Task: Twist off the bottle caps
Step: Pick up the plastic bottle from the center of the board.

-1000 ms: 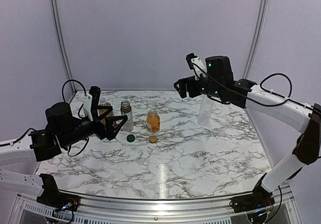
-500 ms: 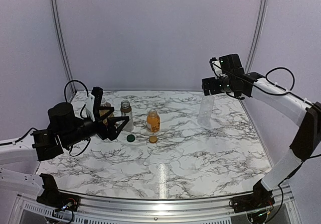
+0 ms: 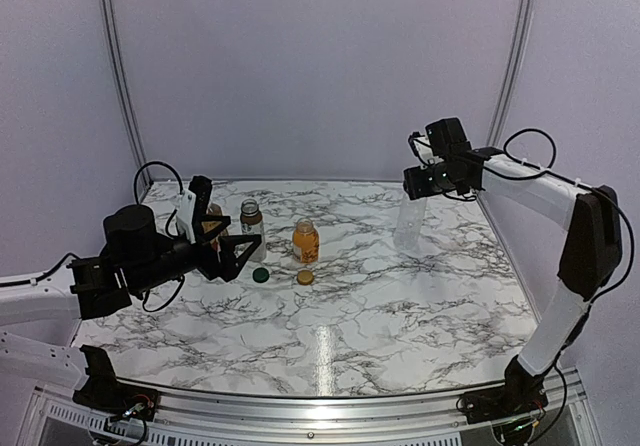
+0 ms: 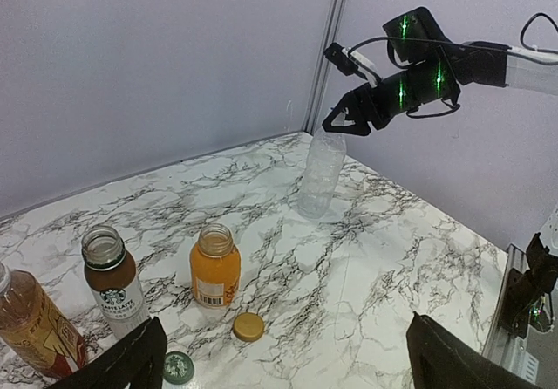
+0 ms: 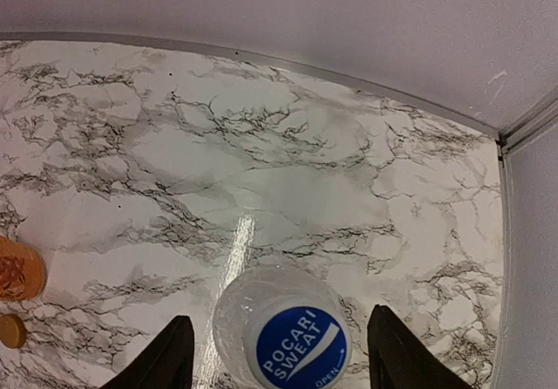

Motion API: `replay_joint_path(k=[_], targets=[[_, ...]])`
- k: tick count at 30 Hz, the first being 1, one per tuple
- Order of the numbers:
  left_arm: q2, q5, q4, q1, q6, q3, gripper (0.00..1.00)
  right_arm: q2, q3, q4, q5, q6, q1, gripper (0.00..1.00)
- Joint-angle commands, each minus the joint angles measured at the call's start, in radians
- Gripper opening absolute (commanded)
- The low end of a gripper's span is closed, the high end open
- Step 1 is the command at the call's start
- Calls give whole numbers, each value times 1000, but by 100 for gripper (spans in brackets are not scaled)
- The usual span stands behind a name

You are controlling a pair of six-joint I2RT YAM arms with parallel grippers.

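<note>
Marble table (image 3: 380, 306) fills the top view, with both arms bolted at its 6 o'clock edge. The left arm (image 3: 120, 261) lies low over the 9 o'clock side. The right arm (image 3: 560, 206) reaches up and over toward 2 o'clock. The left gripper (image 4: 285, 326) is wide open and holds nothing, its fingers (image 4: 131, 363) spread at the bottom of the wrist view and aimed at the bottle group. The right gripper (image 3: 415, 181) hangs right above the tall bottle (image 3: 410, 221), which stands upright and alone at 2 o'clock on the table, well apart from the rest. In the right wrist view the jaws straddle the bottle's neck at 9 and 3 o'clock with a gap showing on both sides, so they are parted and not gripping. The blue cap (image 5: 295, 347), printed POCARI SWEAT, is on that bottle. The other three bottles stand in a row at about 10 o'clock on the table. The juice bottle (image 3: 305, 243) is upright with an open mouth. The latte bottle (image 3: 252, 228) is at its 9 o'clock, near it, also uncapped. The tea bottle (image 4: 35, 324), with a red label, is at the latte bottle's 9 o'clock. It is partly behind the left gripper in the top view and cut by the frame edge in the left wrist view, so I cannot tell about its top. The orange cap (image 3: 305, 277) lies flat on the table at the juice bottle's 6 o'clock, near but not touching. The green cap (image 3: 261, 275) lies flat at the latte bottle's 5 o'clock, apart from the orange cap.
</note>
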Motion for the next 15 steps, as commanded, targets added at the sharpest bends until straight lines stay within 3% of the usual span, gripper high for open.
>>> replay_joint_path(k=[1, 10, 15], targets=[[8, -9, 35, 4, 18, 26, 99, 18, 59, 0, -29, -6, -17, 54], [3, -11, 35, 4, 21, 27, 99, 27, 72, 1, -48, -18, -19, 26], [16, 34, 26, 3, 26, 47, 99, -1, 84, -24, -85, -24, -18, 19]])
